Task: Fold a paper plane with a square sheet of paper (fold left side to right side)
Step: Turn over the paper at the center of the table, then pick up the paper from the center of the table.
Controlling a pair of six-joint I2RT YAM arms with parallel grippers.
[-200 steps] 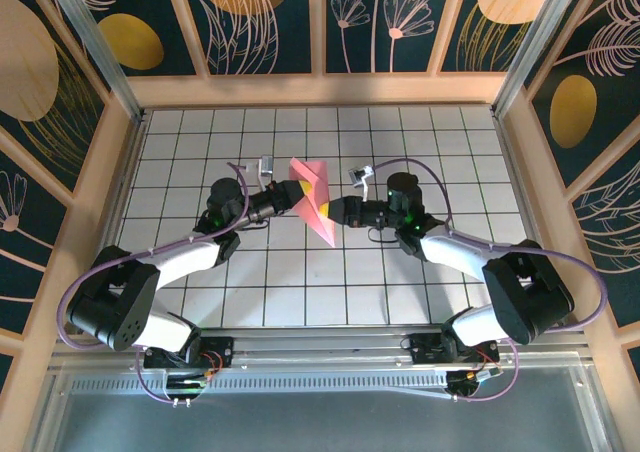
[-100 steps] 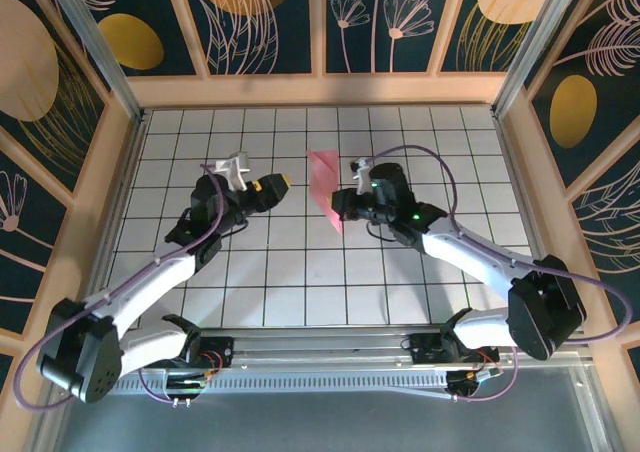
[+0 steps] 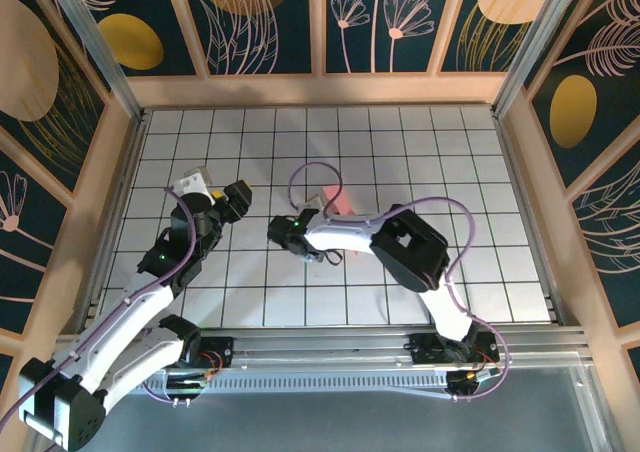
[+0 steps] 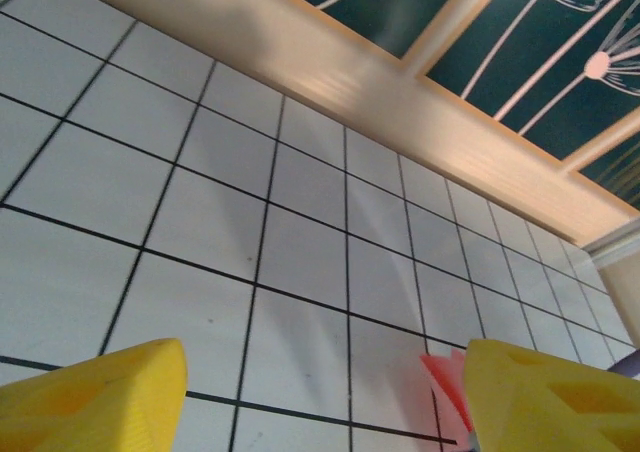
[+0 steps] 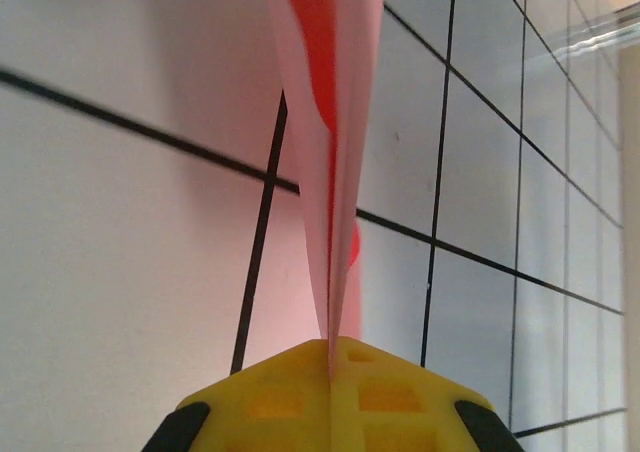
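— Spotted the thin pink-red creased paper sheet (image 3: 336, 200) where?

— Just right of centre in the overhead frame, above the white tiled tabletop (image 3: 470, 172). Pinched by the right gripper (image 3: 318, 212), with the arm doubled back across the middle of the frame.

— Gripped how?

— Shut tight on the stacked layers. In the right wrist frame, ran edge-on from bottom centre to the top edge, layers pressed together and emerging right where the yellow fingertips (image 5: 290, 397) met. Probably clamped there to stop the folded halves springing apart. Could not tell whether touching the tiles or lifted off them.

— And the left gripper (image 3: 236, 196)?

— Spread wide, holding nothing. Sat left of centre overhead, well apart from the paper. In the left wrist frame, showed bare tile between the yellow fingers (image 4: 110, 392), with only a pink sliver at lower right.

— Parked there why?

— Likely to leave room for the right arm. Judged the side-to-side fold already made, with creasing or the next fold to come.
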